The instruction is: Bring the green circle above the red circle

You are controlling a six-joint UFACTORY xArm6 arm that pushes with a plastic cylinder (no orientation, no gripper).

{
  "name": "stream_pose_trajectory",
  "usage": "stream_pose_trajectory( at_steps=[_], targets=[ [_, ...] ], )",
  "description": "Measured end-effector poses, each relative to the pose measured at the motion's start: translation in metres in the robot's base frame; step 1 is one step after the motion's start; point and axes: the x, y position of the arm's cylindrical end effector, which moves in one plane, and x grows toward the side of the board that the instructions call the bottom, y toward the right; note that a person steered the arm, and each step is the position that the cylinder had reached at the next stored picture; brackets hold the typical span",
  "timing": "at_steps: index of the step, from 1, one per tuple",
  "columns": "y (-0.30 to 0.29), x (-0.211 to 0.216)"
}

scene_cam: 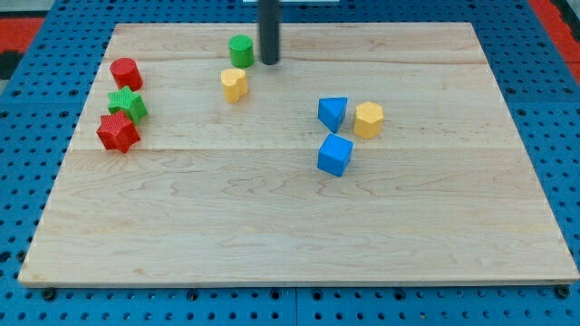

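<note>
Tip (270,62) parked just right of green circle (241,51), no claw fitted; push leftward pending, toward counter (272,226) space above red circle (125,72), likely skirting yellow block (235,84)

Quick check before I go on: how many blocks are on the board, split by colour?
Red: 2, the red circle and the red star
Green: 2, the green circle and the green star
Yellow: 2, the yellow heart and the yellow hexagon
Blue: 2, the blue triangle and the blue cube
Total: 8
My tip sits just right of the green circle.
</note>
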Motion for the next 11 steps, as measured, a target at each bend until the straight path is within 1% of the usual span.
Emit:
stream_pose_trajectory(
  at_steps=[1, 2, 3, 4, 5, 6, 7, 9, 11],
  targets=[
    [-0.007, -0.003],
    [0.007, -0.014],
    [-0.022, -0.035],
    [-0.078, -0.032],
    [-0.114, -0.026],
    [-0.08, -0.019],
    [-0.081, -0.018],
    [-0.125, -0.018],
    [-0.13, -0.018]
  ],
)
